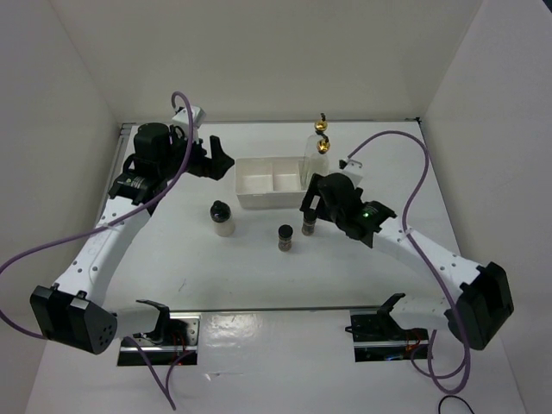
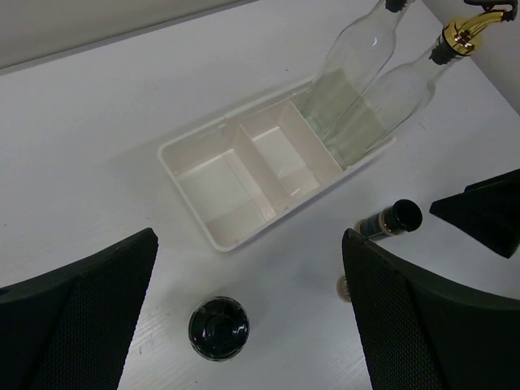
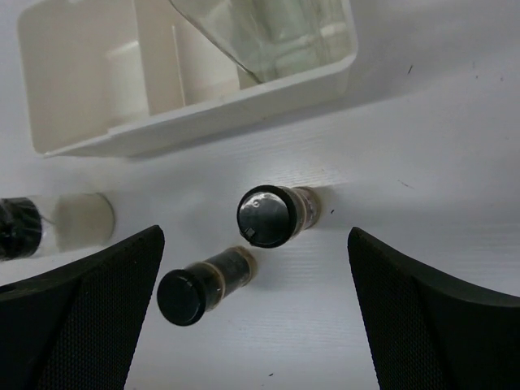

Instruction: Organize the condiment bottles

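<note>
Claws gape wide, empty: left claw [image 2: 250, 244], right claw [image 3: 256, 240].

no readable text, label or number shows anywhere.

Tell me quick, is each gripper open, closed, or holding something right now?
Left gripper: open, holding nothing.
Right gripper: open, holding nothing, poised over a dark spice jar.

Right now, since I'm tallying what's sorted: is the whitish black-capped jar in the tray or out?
Out. The whitish jar stands upright on the table, apart from the tray, nearer the arms' bases.
</note>
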